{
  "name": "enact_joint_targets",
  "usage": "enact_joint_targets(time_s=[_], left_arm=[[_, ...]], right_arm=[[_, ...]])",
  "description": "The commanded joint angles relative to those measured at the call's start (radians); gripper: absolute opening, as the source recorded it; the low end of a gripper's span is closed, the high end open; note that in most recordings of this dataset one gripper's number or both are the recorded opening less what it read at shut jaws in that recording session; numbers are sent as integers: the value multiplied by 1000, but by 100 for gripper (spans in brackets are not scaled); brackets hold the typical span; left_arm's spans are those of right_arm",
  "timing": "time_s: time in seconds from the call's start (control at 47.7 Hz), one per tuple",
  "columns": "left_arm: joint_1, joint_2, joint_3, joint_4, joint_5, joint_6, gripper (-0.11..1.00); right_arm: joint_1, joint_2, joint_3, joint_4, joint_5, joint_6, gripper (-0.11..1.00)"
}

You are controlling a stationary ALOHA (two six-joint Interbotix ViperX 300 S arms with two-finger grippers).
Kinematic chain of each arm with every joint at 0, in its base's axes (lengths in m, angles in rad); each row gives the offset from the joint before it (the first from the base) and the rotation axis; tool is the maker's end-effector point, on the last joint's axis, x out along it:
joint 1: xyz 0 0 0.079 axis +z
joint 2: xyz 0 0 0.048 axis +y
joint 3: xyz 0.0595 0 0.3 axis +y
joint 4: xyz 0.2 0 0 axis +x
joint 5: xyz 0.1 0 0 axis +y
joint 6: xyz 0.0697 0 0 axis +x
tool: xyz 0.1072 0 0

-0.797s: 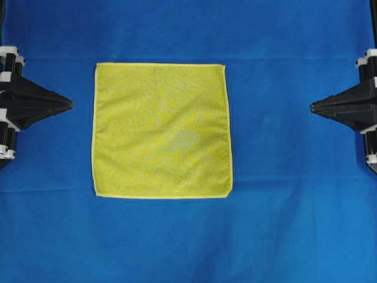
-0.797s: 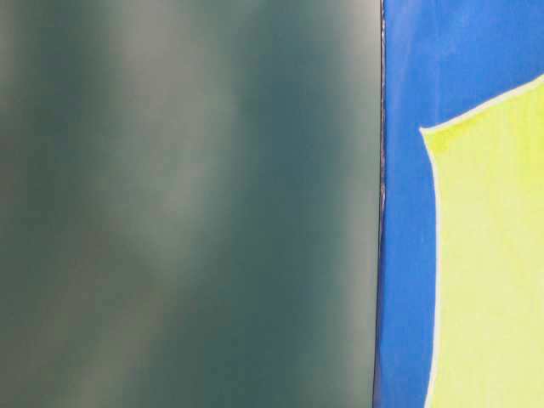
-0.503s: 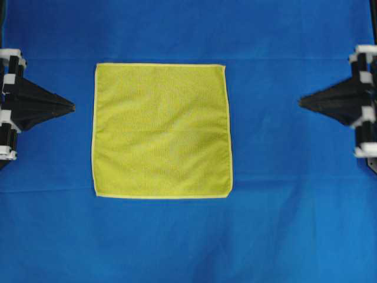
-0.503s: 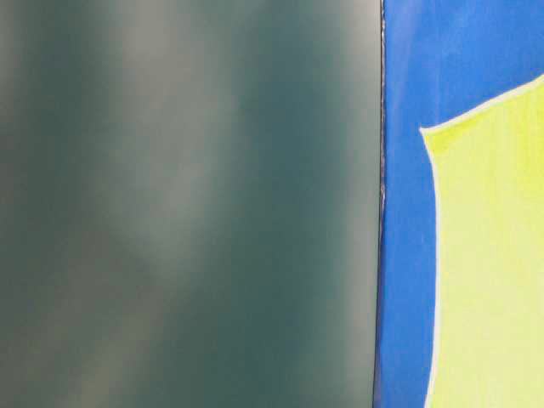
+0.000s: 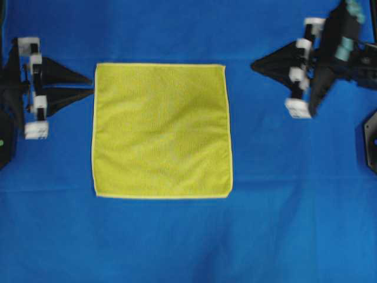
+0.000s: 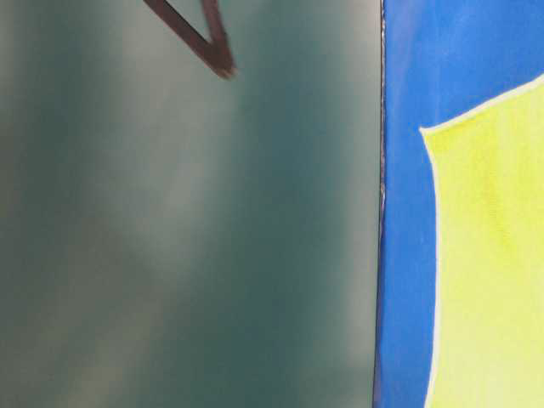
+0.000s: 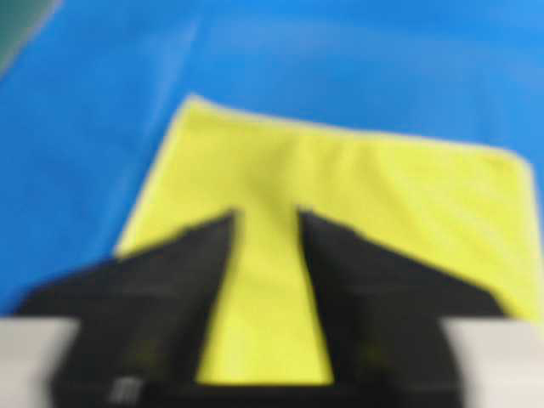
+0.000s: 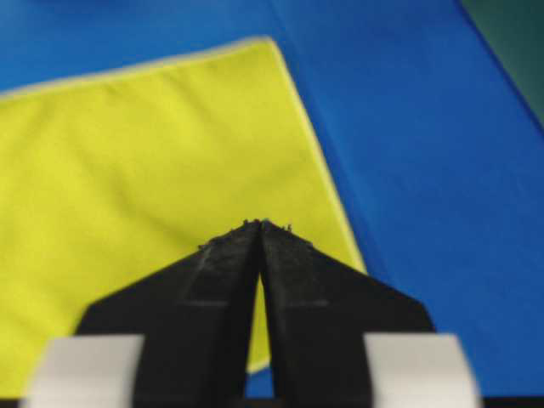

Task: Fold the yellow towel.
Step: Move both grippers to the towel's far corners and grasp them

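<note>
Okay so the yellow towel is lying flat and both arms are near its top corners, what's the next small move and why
Probably lower the left gripper onto the yellow towel's top-left corner, jaws kept apart. The towel lies flat and unfolded on the blue cloth, nothing grips it, and that gripper's open tips already sit at the left hem. The right gripper looks shut and short of the right edge, so it likely needs opening first.

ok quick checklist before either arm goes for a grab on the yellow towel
1. Yellow towel lies flat and unfolded on the blue table cover: ok.
2. Left gripper open: ok, the left wrist view shows a clear gap between its fingers.
3. Right gripper open: not ok, its tips meet.
4. Left gripper lined up at the towel's top left corner: ok.
5. Right gripper at the towel's edge: not ok, blue cover shows between them.
6. Either gripper touching cloth: no, both are above it.
</note>
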Motion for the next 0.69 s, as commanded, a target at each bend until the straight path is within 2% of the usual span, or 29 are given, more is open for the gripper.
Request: enact_joint_targets(time_s=[0.0,0.105,0.168,0.378,0.671], left_arm=[[48,48,-20,-2,-6,-3,45],[104,114,-15,-3,-6,-5,75],[137,163,-14,-3,-12,-5,83],[232,367,-14,-2,-61,0,80],[302,600,-29,-2,-172,3,80]], right_arm=[[-26,72,-67,-2,26,-2,18],[-49,173,-129,-11,77,-11,50],[-58,227,-156,-21,98,-11,62],[-78,402,-230,-52,115,-11,57],[-112,565,-273,-77,109,-11,57]])
